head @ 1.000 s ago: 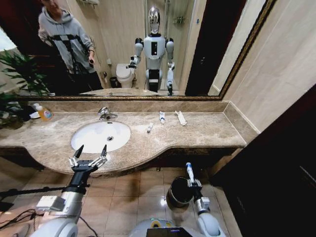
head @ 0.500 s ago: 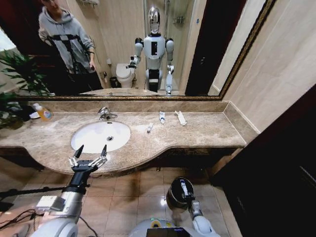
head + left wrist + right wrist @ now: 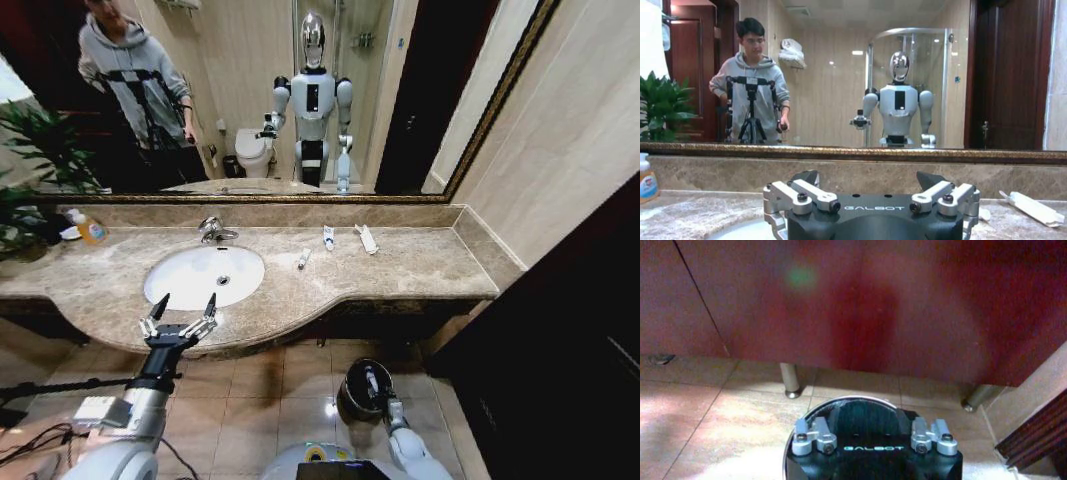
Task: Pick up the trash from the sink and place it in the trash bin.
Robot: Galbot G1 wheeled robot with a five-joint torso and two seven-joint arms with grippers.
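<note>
Trash (image 3: 328,237) lies on the marble counter right of the sink (image 3: 204,275): a blue-capped white tube, a small tube (image 3: 303,259) nearer the basin, and a flat white packet (image 3: 366,238). Left gripper (image 3: 180,309) hovers at the counter's front edge, fingers spread apart. Right gripper (image 3: 372,384) reaches into the trash bin (image 3: 350,398) on the floor; whether it grips anything there is unclear.

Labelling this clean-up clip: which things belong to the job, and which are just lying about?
Job: sink; small tube, larger tube and white packet on the counter; trash bin; right gripper at the bin.
Lying about: soap bottle, plant, tap. Left gripper idles open.
</note>
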